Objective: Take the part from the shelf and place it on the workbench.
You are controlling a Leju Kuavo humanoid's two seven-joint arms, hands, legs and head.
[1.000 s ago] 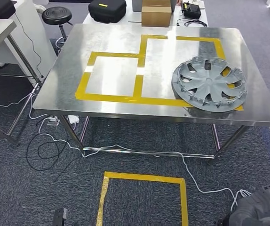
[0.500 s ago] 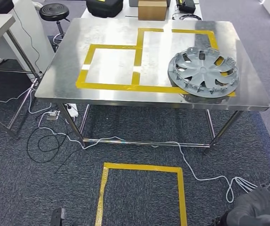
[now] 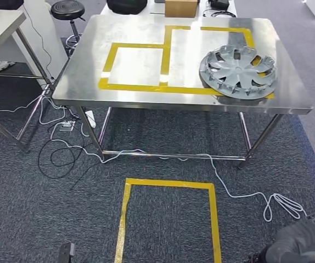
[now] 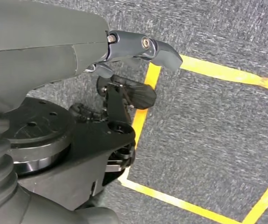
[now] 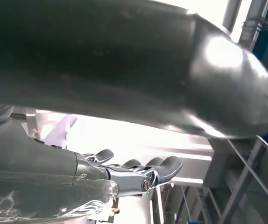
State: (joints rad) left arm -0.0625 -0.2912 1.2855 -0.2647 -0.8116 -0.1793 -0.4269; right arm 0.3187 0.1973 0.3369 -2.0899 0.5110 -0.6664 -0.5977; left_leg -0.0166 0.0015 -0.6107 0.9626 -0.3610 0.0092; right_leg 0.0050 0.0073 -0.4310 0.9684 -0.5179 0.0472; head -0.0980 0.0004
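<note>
**Hubcap lying on the workbench, both hands hanging empty**

Nearest the robot, the left hand [image 4: 125, 88] is hanging over the grey carpet [image 3: 31, 219], its thick thumb and darker fingers loosely extended and apart, holding nothing. Below it, a yellow tape rectangle [image 3: 169, 186] is lying on the floor, showing in the left wrist view as well. The right hand [image 5: 139, 175] is reaching out with its fingers stretched nearly straight and lying side by side, nothing between them; behind it a bright, washed-out background with metal struts is showing. In the head view a dark grey part of the right arm is sitting at the lower right corner.

A white cable [image 3: 247, 194] is trailing across the carpet from under the workbench toward the right, ending in loops, and a black cable [image 3: 56, 159] is coiling near the left legs.

Farther out, the stainless steel workbench [image 3: 85, 71] is standing on thin metal legs. Yellow tape outlines [image 3: 164, 55] are marking two adjoining boxes on its top. The grey hubcap [image 3: 237, 71] is resting on the right part of the top, overlapping the right box and its near tape line, well apart from both hands.

Beyond the bench, a black stool [image 3: 67, 10], a black case [image 3: 127, 5] and a cardboard box [image 3: 181, 7] are standing. Another table's corner [image 3: 3, 24] is showing at the far left.
</note>
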